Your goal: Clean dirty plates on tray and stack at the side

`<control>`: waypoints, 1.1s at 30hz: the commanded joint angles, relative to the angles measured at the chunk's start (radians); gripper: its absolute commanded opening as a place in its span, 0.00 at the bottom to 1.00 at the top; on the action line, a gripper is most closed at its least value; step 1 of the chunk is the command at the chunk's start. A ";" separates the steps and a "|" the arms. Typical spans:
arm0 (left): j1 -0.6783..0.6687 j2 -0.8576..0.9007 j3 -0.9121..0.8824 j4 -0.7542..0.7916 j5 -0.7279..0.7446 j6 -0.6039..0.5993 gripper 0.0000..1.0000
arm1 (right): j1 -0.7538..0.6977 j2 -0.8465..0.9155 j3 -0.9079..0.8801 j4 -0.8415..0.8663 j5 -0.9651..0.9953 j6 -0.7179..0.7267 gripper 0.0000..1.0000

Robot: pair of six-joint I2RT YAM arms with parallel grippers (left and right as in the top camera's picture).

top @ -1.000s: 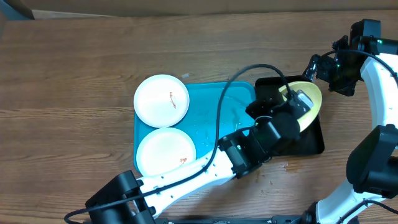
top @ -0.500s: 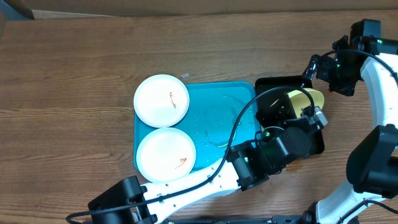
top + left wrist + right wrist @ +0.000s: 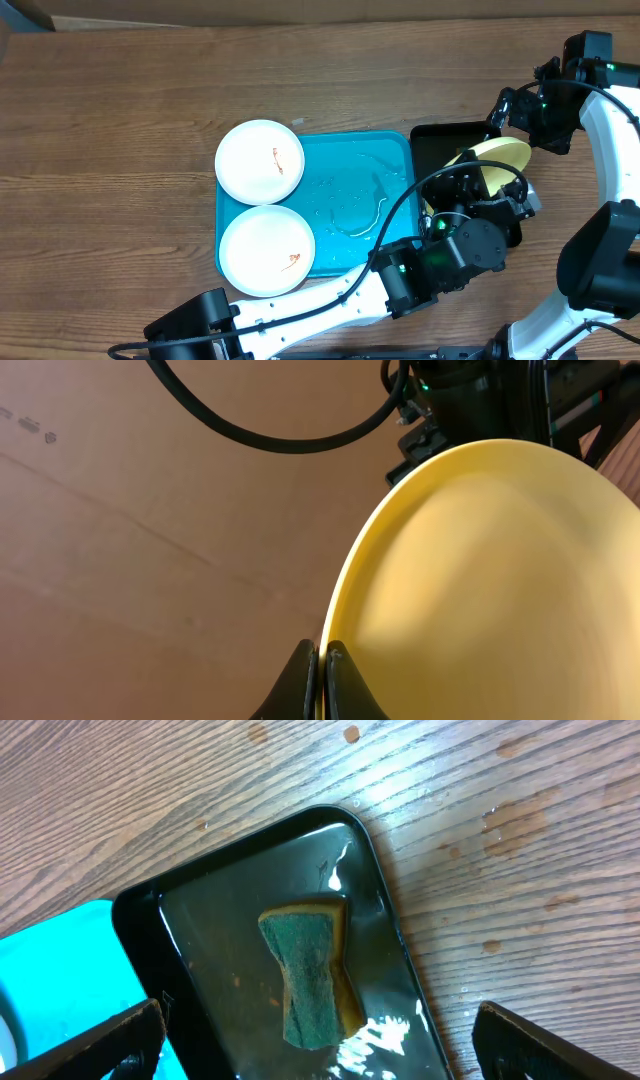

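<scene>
Bright light; glare on black tray (image 3: 215,945)

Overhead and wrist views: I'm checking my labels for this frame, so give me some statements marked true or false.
The left gripper is shut on the yellow plate at its rim. True.
The right gripper holds the sponge. False: it is open; the sponge lies in the black tray.
Both white plates show smears. True.
The yellow plate lies on the blue tray. False: it is held up over the black tray.
</scene>
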 commanded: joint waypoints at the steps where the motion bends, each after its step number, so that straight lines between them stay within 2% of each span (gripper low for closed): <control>1: -0.003 0.010 0.021 0.026 -0.025 0.058 0.04 | 0.000 -0.032 0.012 0.003 -0.004 0.000 1.00; 12: -0.003 0.010 0.021 0.110 -0.025 0.126 0.04 | 0.000 -0.032 0.012 0.003 -0.004 0.000 1.00; 16: -0.003 0.010 0.021 0.102 -0.025 0.106 0.04 | 0.000 -0.032 0.012 0.003 -0.004 0.000 1.00; 19: -0.001 0.010 0.021 0.046 -0.025 -0.001 0.04 | 0.000 -0.032 0.012 0.003 -0.004 0.000 1.00; 24: 0.017 0.010 0.021 -0.131 -0.001 -0.292 0.04 | 0.000 -0.032 0.012 0.003 -0.004 0.000 1.00; 28: 0.056 0.010 0.021 -0.309 0.125 -0.527 0.04 | 0.000 -0.032 0.012 0.003 -0.004 0.000 1.00; 33: 0.132 0.009 0.021 -0.412 0.233 -0.809 0.04 | 0.000 -0.032 0.012 0.003 -0.004 0.000 1.00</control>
